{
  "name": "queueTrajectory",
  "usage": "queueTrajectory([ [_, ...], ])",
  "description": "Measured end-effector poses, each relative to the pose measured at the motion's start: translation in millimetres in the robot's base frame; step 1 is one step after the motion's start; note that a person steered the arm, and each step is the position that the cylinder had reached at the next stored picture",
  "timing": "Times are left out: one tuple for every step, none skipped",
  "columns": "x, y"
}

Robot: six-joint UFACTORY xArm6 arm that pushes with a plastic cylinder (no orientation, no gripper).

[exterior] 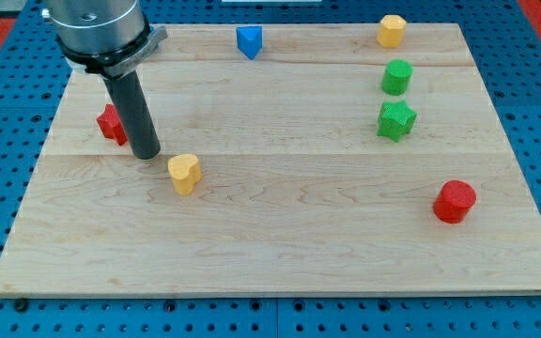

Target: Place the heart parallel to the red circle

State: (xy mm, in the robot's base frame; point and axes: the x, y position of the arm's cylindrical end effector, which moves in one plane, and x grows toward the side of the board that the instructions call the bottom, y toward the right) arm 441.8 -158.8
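Observation:
A yellow heart block (184,173) lies on the wooden board at the view's left of centre. A red circle block (455,201) lies at the view's right, lower down. My tip (146,153) rests on the board just to the upper left of the yellow heart, a small gap apart from it. A red block (111,123), shape unclear, sits partly hidden behind the rod at its left.
A blue block (249,41) sits at the view's top centre. A yellow block (391,30) is at the top right. A green round block (396,76) and a green star-like block (396,120) stand below it. The wooden board (280,253) lies on a blue pegboard.

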Motion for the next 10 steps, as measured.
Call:
queueTrajectory([
  [21, 18],
  [40, 60],
  [25, 71],
  [23, 106],
  [53, 121],
  [54, 121],
  [51, 121],
  [51, 121],
  [50, 121],
  [49, 120],
])
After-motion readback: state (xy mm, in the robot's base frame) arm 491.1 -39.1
